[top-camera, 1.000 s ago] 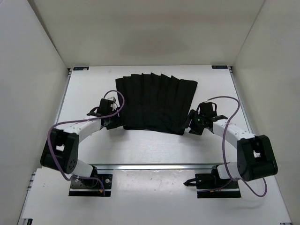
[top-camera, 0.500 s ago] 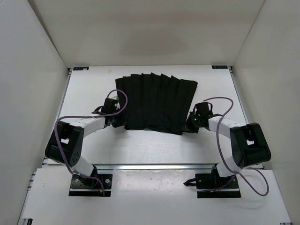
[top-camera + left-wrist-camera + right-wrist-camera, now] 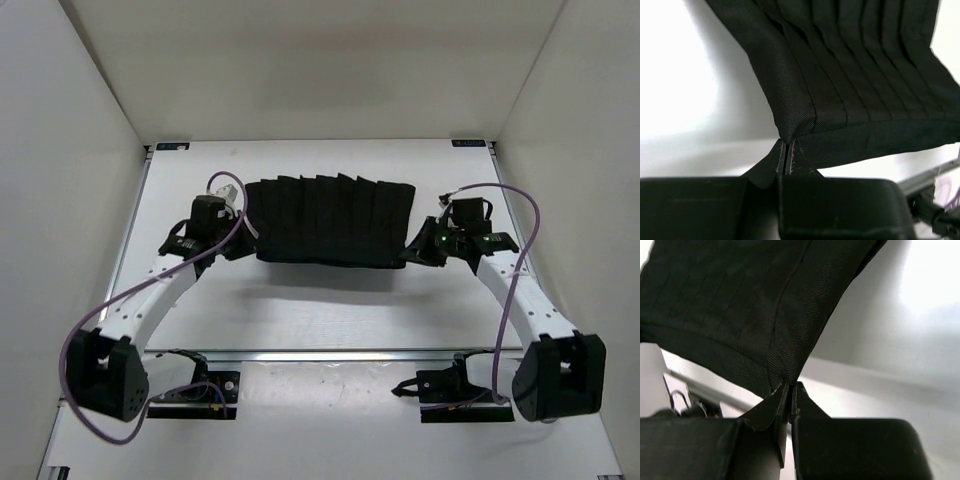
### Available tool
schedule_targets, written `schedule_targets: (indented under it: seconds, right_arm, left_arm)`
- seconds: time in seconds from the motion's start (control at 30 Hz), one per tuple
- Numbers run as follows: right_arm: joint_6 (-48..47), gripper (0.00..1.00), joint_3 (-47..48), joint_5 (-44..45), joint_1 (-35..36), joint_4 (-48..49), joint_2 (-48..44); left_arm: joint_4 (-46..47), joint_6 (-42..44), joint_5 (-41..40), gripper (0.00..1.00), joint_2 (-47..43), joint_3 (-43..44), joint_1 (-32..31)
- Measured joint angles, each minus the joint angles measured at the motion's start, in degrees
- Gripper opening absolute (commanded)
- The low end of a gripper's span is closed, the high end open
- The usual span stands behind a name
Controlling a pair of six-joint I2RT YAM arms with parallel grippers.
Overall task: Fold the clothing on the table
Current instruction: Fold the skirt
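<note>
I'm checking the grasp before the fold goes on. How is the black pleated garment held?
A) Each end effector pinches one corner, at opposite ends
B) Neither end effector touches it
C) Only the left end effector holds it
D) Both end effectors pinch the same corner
A: the left end effector and the right end effector are each shut on a corner of the clothing, which stretches between them.

Black pleated clothing (image 3: 328,222) lifted above table (image 3: 300,310).

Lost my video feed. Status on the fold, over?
Left gripper and right gripper shut on clothing corners. Near edge held above table. Nothing in the way.
</note>
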Motion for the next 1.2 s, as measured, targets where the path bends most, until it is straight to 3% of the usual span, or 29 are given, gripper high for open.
schedule_targets:
  seconds: [0.4,0.53,0.63,0.77,0.8,0.83,0.87,0.93,1.0,1.07,1.2]
  right_arm:
    - [3.93,0.00,-9.51,-0.98,12.70,-23.63,-24.72]
    - [4.85,0.01,-5.84,-3.15,12.26,-29.97,-25.97]
    - [2.62,0.00,1.73,-6.32,6.88,-29.53,-18.99]
    - [-0.94,0.00,11.28,-9.88,-1.01,-21.88,-3.61]
    - [-1.27,0.00,13.35,-10.73,-2.73,-19.10,1.01]
    - [-1.36,0.03,15.04,-11.50,-4.26,-16.26,5.62]
    - [-1.36,0.19,16.68,-12.50,-5.53,-13.27,10.84]
    - [-1.07,0.35,19.17,-12.13,-7.52,-8.74,19.45]
    - [-0.92,0.37,21.24,-10.82,-8.96,-6.03,25.77]
    - [-0.94,0.41,22.14,-8.59,-9.84,-4.85,28.20]
    - [-0.39,0.47,17.49,-5.11,-9.84,-1.09,22.64]
  left_arm:
    - [-20.13,-3.89,3.87,0.00,-30.51,-11.34,-9.51]
    - [-24.09,-5.40,4.50,0.00,-32.85,-9.31,-9.70]
    - [-23.61,-4.85,4.28,0.01,-26.73,-4.42,-7.78]
    - [-16.04,-3.48,4.83,0.03,-13.49,-0.11,0.70]
    - [-14.19,-3.48,4.94,0.17,-8.81,0.92,2.75]
    - [-11.96,-3.43,5.64,0.33,-4.24,2.19,4.37]
    - [-9.57,-3.63,6.51,0.34,1.05,3.74,5.55]
    - [-5.55,-4.22,8.00,0.45,10.97,7.28,7.93]
    - [-1.22,-5.33,10.78,0.53,19.34,9.97,10.49]
    - [2.73,-6.84,13.97,0.52,25.14,11.39,12.33]
    - [5.84,-9.03,18.14,0.54,27.28,11.80,13.60]
